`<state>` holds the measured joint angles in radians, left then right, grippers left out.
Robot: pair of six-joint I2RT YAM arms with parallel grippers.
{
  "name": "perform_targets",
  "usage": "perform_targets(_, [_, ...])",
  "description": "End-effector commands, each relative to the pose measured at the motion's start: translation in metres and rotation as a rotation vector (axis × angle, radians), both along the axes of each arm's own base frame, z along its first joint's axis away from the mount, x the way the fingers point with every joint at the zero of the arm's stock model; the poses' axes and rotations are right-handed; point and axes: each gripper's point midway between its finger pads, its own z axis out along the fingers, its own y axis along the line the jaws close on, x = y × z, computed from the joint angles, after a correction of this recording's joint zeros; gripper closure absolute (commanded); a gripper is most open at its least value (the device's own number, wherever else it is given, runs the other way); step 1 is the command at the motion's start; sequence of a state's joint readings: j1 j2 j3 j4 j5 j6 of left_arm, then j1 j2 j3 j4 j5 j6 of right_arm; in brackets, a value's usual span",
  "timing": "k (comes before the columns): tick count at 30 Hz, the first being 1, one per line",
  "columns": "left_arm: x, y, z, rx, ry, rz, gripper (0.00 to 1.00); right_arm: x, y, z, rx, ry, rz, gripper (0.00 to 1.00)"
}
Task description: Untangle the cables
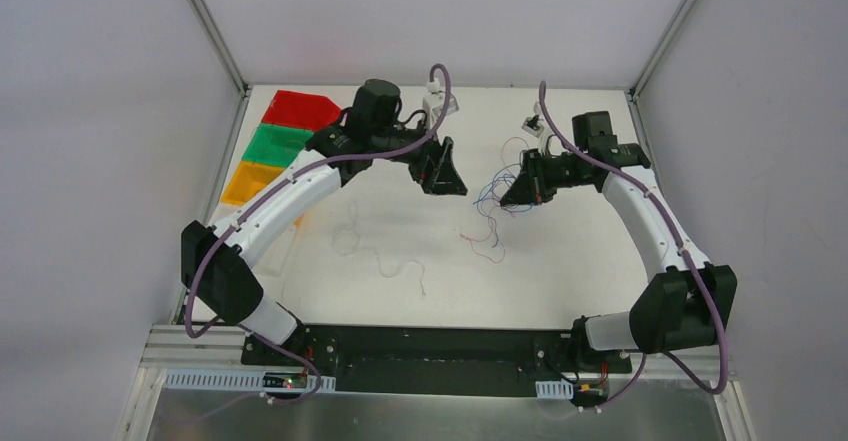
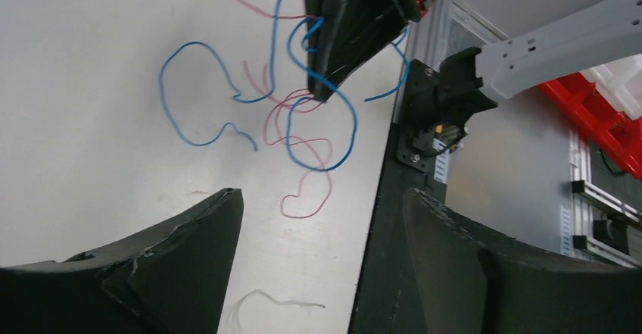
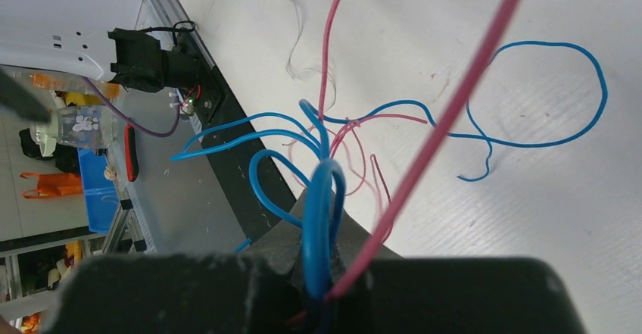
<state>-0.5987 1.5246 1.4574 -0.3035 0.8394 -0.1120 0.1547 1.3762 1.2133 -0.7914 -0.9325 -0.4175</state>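
The cables are thin blue and red wires in a loose tangle (image 1: 492, 201) on the white table, right of centre. My right gripper (image 1: 515, 189) is shut on a bunch of them. In the right wrist view a thick blue loop (image 3: 316, 190) and a red strand (image 3: 447, 114) rise from between its shut jaws (image 3: 327, 220). A red loop (image 2: 304, 217) trails on the table below that grip. My left gripper (image 1: 440, 176) hangs open just left of the tangle, its fingers (image 2: 189, 251) wide apart with nothing between them. A white strand (image 1: 385, 261) lies apart, nearer the front.
Red (image 1: 300, 108), green (image 1: 275, 144) and orange (image 1: 248, 181) trays stand along the table's left back edge. Two small white pieces (image 1: 440, 101) (image 1: 530, 126) sit on my grippers. The black base plate (image 1: 430, 346) runs along the near edge.
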Motion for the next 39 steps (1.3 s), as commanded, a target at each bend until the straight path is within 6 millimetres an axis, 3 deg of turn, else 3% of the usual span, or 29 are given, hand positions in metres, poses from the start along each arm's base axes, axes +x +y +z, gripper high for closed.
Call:
perform_targets(1, [-0.022, -0.027, 0.014, -0.054, -0.051, -0.103, 0.18, -0.004, 0.013, 0.022, 0.045, -0.047, 0.023, 0.95])
perform_targets(6, [-0.021, -0.052, -0.01, 0.005, -0.062, -0.1, 0.18, -0.001, 0.02, 0.027, 0.068, -0.041, 0.019, 0.94])
perform_targets(8, [-0.011, -0.057, -0.026, 0.049, -0.047, -0.063, 0.26, -0.001, 0.022, 0.028, 0.072, -0.04, 0.021, 0.93])
perform_targets(10, [-0.006, -0.056, -0.033, 0.087, -0.039, -0.061, 0.49, -0.001, 0.022, 0.028, 0.068, -0.039, 0.022, 0.91])
perform_targets(13, [-0.009, -0.052, -0.009, 0.056, -0.071, -0.065, 0.97, 0.004, 0.018, 0.019, 0.032, -0.038, -0.003, 0.87])
perform_targets(14, [-0.01, -0.049, 0.0, 0.04, -0.078, -0.064, 1.0, 0.006, 0.015, 0.013, 0.011, -0.036, -0.015, 0.86])
perform_targets(21, [-0.016, -0.014, 0.084, -0.143, -0.021, -0.075, 1.0, 0.03, -0.017, -0.033, -0.16, -0.039, -0.124, 0.85])
perform_targets(25, [-0.001, 0.013, 0.124, -0.2, -0.086, -0.004, 1.0, 0.033, -0.036, -0.064, -0.261, -0.036, -0.125, 0.85])
perform_targets(31, [0.027, 0.059, 0.184, -0.276, -0.178, 0.132, 1.0, 0.028, -0.06, -0.094, -0.342, 0.002, -0.119, 0.83])
perform_targets(39, [0.052, 0.121, 0.241, -0.323, -0.308, 0.317, 1.0, 0.021, -0.09, -0.124, -0.442, 0.046, -0.095, 0.85])
